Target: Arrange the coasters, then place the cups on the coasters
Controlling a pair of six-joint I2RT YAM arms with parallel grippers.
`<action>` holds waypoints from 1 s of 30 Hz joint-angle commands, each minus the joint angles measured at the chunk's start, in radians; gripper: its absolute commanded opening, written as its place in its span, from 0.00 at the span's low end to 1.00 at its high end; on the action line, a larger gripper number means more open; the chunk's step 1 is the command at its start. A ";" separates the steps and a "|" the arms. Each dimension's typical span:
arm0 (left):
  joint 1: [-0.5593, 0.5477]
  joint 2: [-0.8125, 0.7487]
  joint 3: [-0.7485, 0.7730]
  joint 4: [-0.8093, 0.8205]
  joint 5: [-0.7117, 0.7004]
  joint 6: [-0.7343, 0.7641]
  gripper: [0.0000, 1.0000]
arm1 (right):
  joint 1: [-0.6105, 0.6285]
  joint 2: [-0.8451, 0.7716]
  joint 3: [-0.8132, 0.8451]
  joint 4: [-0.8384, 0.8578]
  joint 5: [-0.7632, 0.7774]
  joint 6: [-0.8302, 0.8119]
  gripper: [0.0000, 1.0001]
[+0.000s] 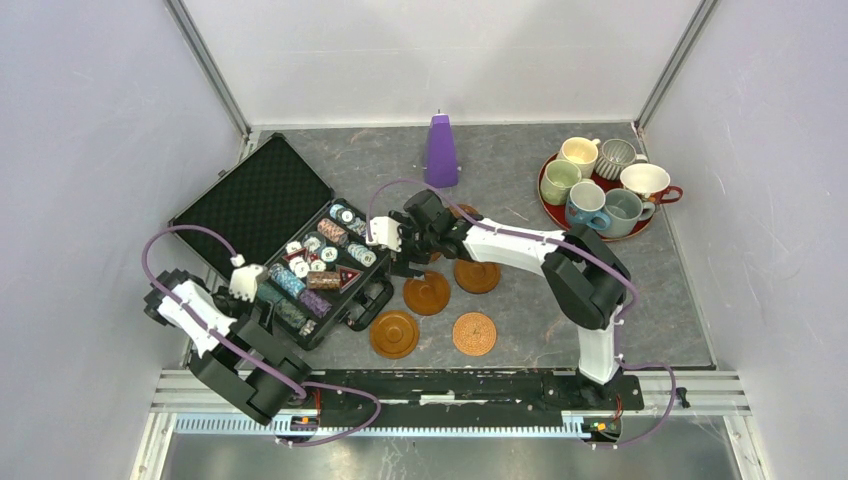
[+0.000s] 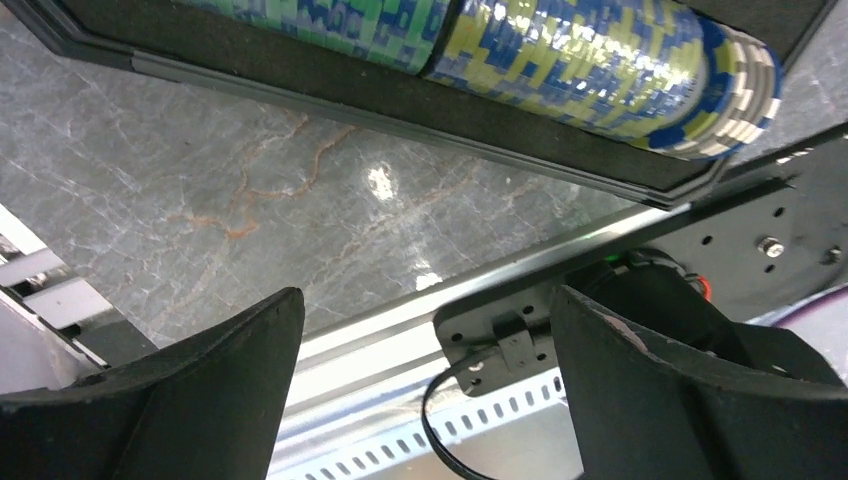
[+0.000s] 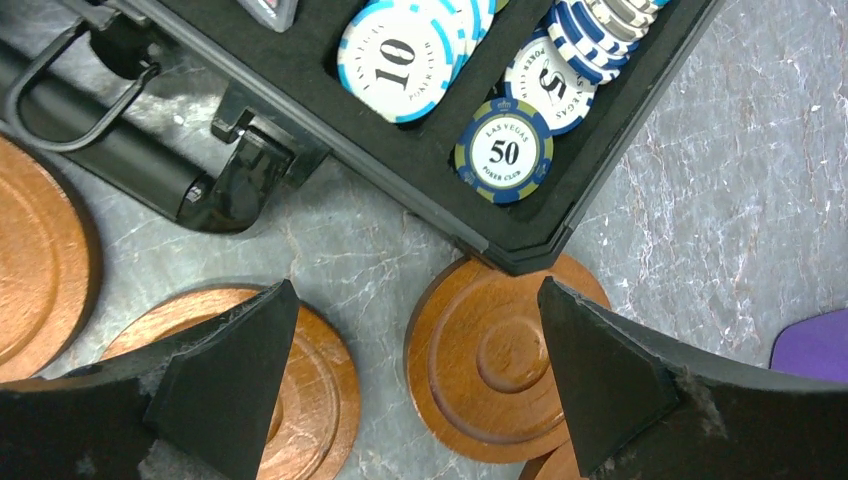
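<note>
Bright, even light, soft shadows (glare spot on the table).

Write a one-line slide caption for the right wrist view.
Open right gripper poised over a ringed coaster at the chip case corner.

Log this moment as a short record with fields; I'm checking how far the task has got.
coasters: four in plain top view beside the poker chip case, more partly hidden under the right arm; none carries a cup
cups: all six on the red tray, far right
right gripper: open, above a ringed coaster at the case's corner
left gripper: open, empty, over the table by the case's edge
purple cone: upright at the back
</note>
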 commanded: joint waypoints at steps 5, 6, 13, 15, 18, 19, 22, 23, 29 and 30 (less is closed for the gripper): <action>-0.092 0.017 -0.080 0.234 0.006 -0.006 0.97 | 0.018 0.084 0.096 0.077 0.059 0.020 0.98; -0.112 0.022 -0.090 0.258 0.009 -0.027 0.96 | 0.019 0.091 0.097 0.082 0.065 0.022 0.98; -0.256 0.080 -0.102 0.408 0.045 -0.193 0.92 | 0.019 0.128 0.098 0.132 0.095 0.054 0.98; -0.275 0.111 -0.083 0.432 0.070 -0.231 0.91 | 0.019 0.138 0.104 0.146 0.100 0.069 0.98; -0.299 0.156 -0.059 0.468 0.092 -0.271 0.88 | 0.020 0.164 0.127 0.152 0.114 0.082 0.98; -0.309 0.164 -0.057 0.493 0.093 -0.289 0.88 | 0.020 0.174 0.135 0.157 0.122 0.084 0.98; -0.329 0.189 -0.045 0.561 0.098 -0.348 0.87 | 0.020 0.197 0.154 0.183 0.155 0.099 0.99; -0.336 0.201 -0.034 0.583 0.103 -0.373 0.87 | 0.020 0.204 0.160 0.189 0.162 0.107 0.99; -0.381 0.288 0.042 0.681 0.117 -0.501 0.86 | 0.020 0.258 0.245 0.189 0.192 0.139 0.99; -0.389 0.301 0.057 0.697 0.117 -0.520 0.86 | 0.018 0.269 0.273 0.188 0.200 0.137 0.99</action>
